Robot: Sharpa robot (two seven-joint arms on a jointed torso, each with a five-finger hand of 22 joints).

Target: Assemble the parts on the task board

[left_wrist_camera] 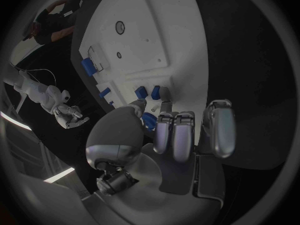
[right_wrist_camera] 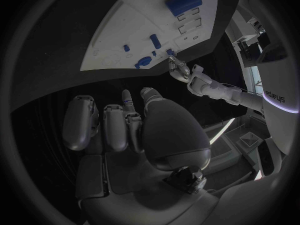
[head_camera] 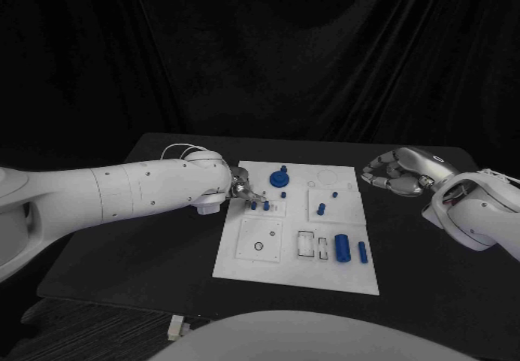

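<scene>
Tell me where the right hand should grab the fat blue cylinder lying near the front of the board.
Grip the fat blue cylinder across its round sides at mid-length, coming from above. It lies flat, with a slimmer blue pin close on one side, so fingers should stay narrow.

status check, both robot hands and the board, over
Left robot hand at the task board, fingers above a small blue peg. Right robot hand curled shut, empty, off the board's right edge. Nothing in the way.
</scene>
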